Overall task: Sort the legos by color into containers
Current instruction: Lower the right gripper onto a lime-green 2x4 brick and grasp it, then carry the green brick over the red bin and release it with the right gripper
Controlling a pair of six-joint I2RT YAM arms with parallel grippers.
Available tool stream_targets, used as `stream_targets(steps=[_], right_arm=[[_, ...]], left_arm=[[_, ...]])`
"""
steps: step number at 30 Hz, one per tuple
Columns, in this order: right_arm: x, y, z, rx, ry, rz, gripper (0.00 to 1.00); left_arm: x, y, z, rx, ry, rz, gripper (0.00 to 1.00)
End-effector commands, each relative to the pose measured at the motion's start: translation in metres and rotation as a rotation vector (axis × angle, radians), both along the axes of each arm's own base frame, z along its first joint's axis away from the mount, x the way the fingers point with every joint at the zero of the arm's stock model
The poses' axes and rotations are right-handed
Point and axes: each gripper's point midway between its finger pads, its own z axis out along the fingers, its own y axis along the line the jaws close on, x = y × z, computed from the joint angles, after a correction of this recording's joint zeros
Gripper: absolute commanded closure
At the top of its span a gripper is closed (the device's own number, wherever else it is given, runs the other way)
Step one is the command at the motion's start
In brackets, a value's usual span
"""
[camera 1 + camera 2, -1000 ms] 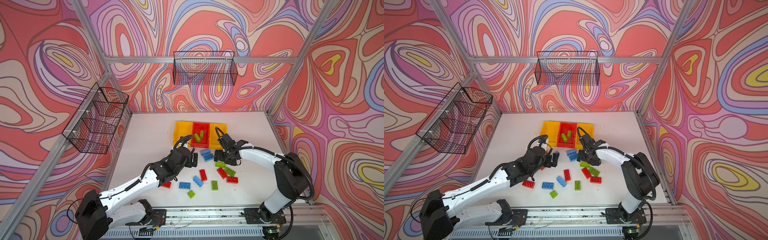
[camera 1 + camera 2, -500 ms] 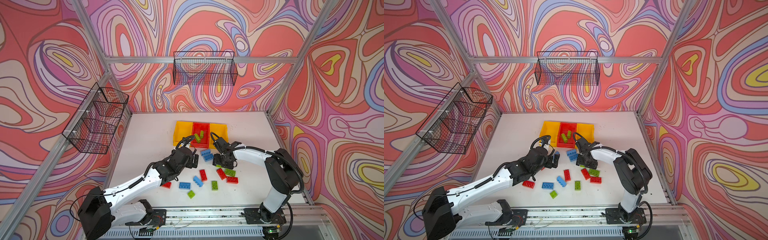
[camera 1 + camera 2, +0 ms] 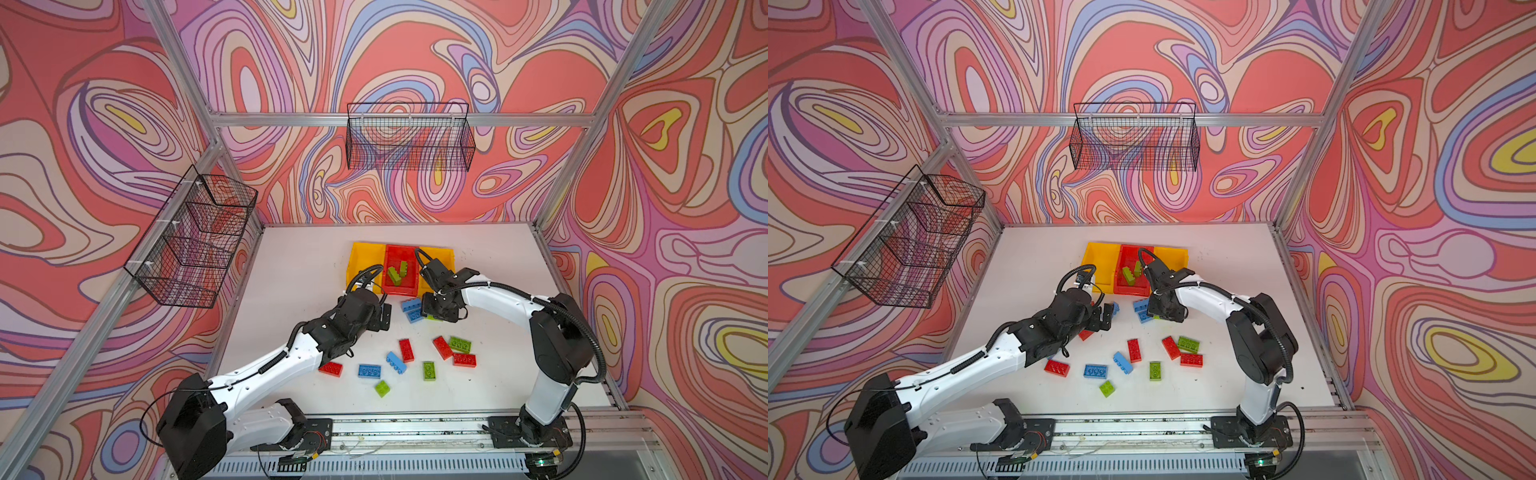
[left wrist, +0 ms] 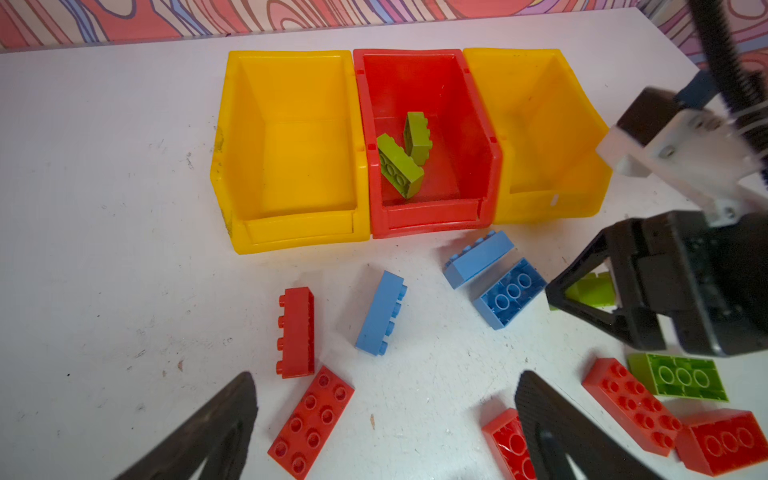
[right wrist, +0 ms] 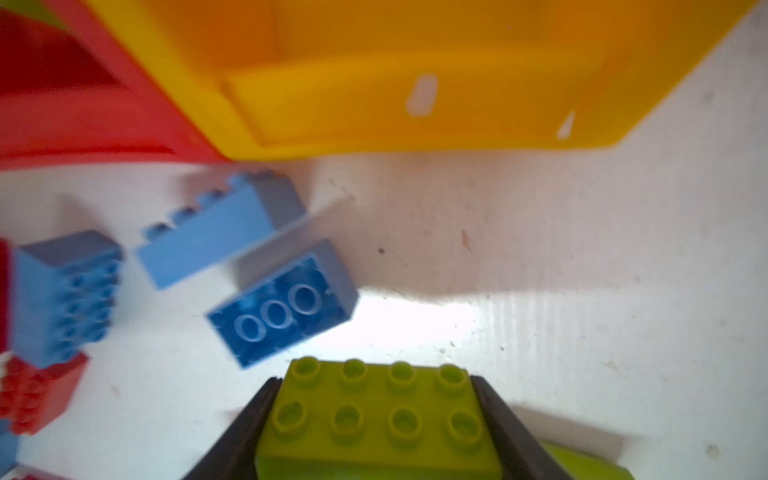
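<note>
The right claw (image 5: 376, 380) is clenched on a lime green lego (image 5: 374, 419). Both black fingers (image 5: 249, 419) lie flat against the brick's short ends, studs facing the wrist camera. Whether the brick rests on the white counter (image 5: 540, 270) or hangs just clear of it cannot be told. A second green shape at the brick's far corner is cut off by the frame edge and hard to make out. Just ahead of this claw lie two blue legos, one on its side (image 5: 216, 232) and one studs-down (image 5: 282, 307). Beyond them stand the yellow container (image 5: 415, 104) and the red container (image 5: 83, 116), both blurred. In both top views the claw's own body (image 3: 440, 309) (image 3: 1163, 309) hides nearly all of the held brick.

The left claw (image 4: 384, 376) stands wide open and holds nothing. Its fingers (image 4: 232, 424) are cut off at the frame edge. Between them a red lego (image 4: 311, 424) lies studs-up on the counter, and another red brick (image 4: 507, 440) is partly hidden behind one finger. Ahead of it, the red container holds two green legos (image 4: 399, 166).
</note>
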Motion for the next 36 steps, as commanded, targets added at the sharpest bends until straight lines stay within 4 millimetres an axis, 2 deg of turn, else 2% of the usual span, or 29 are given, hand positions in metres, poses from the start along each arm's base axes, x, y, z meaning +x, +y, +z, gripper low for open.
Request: stream_targets(steps=[1,5,10,15,20,26,33,35,36], right_arm=[[0.023,0.019,0.042,0.044,-0.109,0.063,0.49],[0.056,0.044,0.073,0.085,-0.218,0.145,0.49],[0.1,0.07,0.089,0.087,-0.346,0.217,0.49],[0.136,0.093,0.084,0.079,-0.415,0.265,0.49],[0.165,0.103,0.067,0.03,-0.453,0.262,0.48],[0.184,0.105,0.051,-0.036,-0.458,0.261,0.49],[0.185,0.097,0.045,-0.058,-0.455,0.25,0.47],[0.185,0.094,0.042,-0.061,-0.448,0.25,0.4],[0.185,0.093,0.039,-0.061,-0.44,0.25,0.3]], left_arm=[[0.002,0.01,0.005,-0.039,-0.011,0.038,0.0],[0.003,0.02,0.01,-0.03,-0.025,0.057,0.0],[0.004,0.033,0.016,-0.012,-0.043,0.08,0.0],[0.006,0.046,0.021,-0.006,-0.061,0.106,0.0],[0.009,0.056,0.028,-0.003,-0.078,0.122,0.0],[0.014,0.064,0.031,-0.005,-0.084,0.141,0.0],[0.016,0.065,0.029,-0.019,-0.077,0.145,0.0],[0.016,0.064,0.028,-0.029,-0.073,0.146,0.0],[0.016,0.063,0.028,-0.033,-0.072,0.145,0.0]])
